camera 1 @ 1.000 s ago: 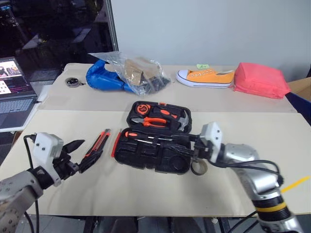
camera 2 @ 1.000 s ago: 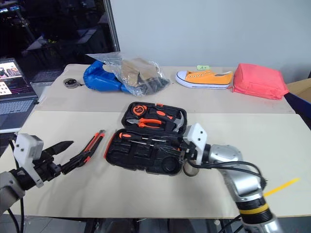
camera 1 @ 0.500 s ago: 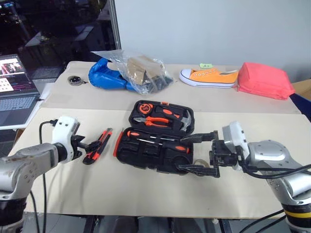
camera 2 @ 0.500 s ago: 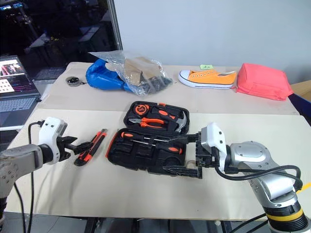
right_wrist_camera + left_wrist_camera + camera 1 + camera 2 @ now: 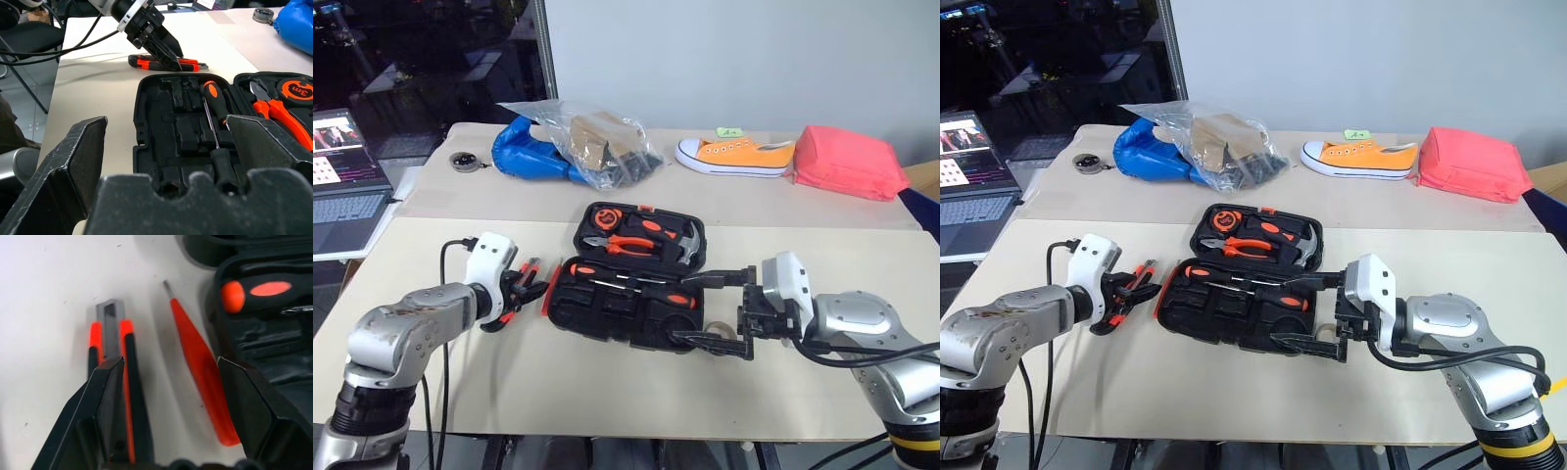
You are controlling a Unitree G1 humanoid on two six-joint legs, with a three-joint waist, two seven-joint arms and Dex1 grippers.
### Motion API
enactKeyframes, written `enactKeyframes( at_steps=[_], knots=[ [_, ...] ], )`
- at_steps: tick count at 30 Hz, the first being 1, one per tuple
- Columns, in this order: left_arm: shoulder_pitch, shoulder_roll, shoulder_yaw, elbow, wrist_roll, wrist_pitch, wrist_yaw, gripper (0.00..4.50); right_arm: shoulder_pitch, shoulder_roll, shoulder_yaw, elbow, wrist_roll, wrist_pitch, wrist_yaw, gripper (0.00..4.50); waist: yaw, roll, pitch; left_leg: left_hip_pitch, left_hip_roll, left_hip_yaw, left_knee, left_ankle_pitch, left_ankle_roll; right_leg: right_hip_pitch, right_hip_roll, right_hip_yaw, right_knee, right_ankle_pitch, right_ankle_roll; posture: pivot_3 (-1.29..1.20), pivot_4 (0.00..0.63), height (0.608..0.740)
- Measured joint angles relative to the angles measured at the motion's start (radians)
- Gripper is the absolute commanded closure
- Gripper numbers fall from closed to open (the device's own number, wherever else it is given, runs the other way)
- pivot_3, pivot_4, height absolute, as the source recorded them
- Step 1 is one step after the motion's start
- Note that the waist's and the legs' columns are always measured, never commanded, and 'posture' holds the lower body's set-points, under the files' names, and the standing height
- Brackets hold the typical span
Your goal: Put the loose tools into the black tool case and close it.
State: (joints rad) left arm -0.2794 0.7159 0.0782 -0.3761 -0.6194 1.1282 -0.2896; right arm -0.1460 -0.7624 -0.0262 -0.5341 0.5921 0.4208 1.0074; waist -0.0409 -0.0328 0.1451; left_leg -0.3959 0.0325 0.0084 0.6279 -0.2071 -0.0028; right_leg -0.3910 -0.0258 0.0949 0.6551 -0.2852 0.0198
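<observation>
The black tool case lies open mid-table. Pliers, a tape measure and a hammer fill its far half, and screwdrivers lie in its near half. Two loose tools rest on the table left of it: a black-and-orange utility knife and a slim orange tool. My left gripper is open low over them, one finger above the knife and the orange tool between the jaws. My right gripper stands wide open and empty over the case's right end.
A laptop sits at the far left. Along the back lie a blue boxing glove with a clear plastic bag, an orange sneaker and a pink-red pouch. A clear tape ring lies by the case's right end.
My left gripper has moved forward and right, down onto the loose tools, and its jaws have narrowed a little. My right gripper has opened wide and stayed by the case.
</observation>
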Motion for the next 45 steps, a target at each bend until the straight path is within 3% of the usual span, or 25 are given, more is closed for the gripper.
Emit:
enactKeyframes(
  at_steps=[16, 32, 35, 40, 41, 45],
  knots=[
    [-0.014, -0.048, -0.045, -0.004, 0.104, -0.009, -0.012, 1.27, 0.005, -0.001, -0.001, -0.005, -0.003, -0.001, -0.011, 0.00, 0.007, 0.000, 0.000, 0.000, -0.001, -0.002, 0.001, 0.000, 0.000, 0.001, -0.001, -0.001, 0.000, 0.000, 0.000, 0.00, 0.150, 0.740],
    [-0.081, -0.247, -0.060, -0.002, 0.173, 0.156, 0.119, 1.27, 0.008, -0.011, -0.011, -0.009, -0.011, -0.001, -0.016, 0.00, 0.028, 0.001, 0.000, 0.000, -0.002, -0.003, 0.003, 0.000, 0.000, 0.003, -0.001, -0.002, 0.000, 0.000, 0.001, 0.00, 0.150, 0.740],
    [-0.081, -0.293, -0.036, 0.003, 0.195, 0.169, 0.148, 2.04, 0.008, -0.017, -0.023, -0.009, -0.011, -0.001, -0.015, 0.00, 0.028, 0.002, -0.001, 0.002, -0.002, -0.003, 0.004, 0.000, 0.000, 0.004, 0.000, -0.001, 0.002, 0.000, 0.001, 0.00, 0.150, 0.740],
    [-0.073, -0.308, -0.026, 0.007, 0.218, 0.165, 0.153, 3.86, 0.009, -0.023, -0.024, -0.009, -0.010, -0.001, -0.008, 0.00, 0.027, 0.003, -0.002, 0.002, -0.002, -0.003, 0.004, 0.000, 0.000, 0.004, 0.000, -0.001, 0.002, 0.000, 0.002, 0.00, 0.150, 0.740],
    [-0.067, -0.303, -0.027, 0.000, 0.224, 0.158, 0.149, 4.05, 0.009, -0.023, -0.024, -0.009, -0.010, -0.001, -0.008, 0.00, 0.027, 0.003, -0.002, 0.002, -0.002, -0.003, 0.004, 0.000, 0.000, 0.004, 0.000, -0.001, 0.001, 0.000, 0.002, 0.00, 0.150, 0.740],
    [-0.023, -0.263, -0.015, -0.033, 0.220, 0.079, 0.079, 4.05, 0.015, -0.023, -0.027, -0.009, -0.010, -0.001, -0.009, 0.00, 0.024, 0.003, -0.002, 0.001, -0.002, -0.003, 0.004, 0.000, 0.000, 0.003, 0.000, -0.001, 0.001, 0.001, 0.001, 0.00, 0.150, 0.740]
  ],
)
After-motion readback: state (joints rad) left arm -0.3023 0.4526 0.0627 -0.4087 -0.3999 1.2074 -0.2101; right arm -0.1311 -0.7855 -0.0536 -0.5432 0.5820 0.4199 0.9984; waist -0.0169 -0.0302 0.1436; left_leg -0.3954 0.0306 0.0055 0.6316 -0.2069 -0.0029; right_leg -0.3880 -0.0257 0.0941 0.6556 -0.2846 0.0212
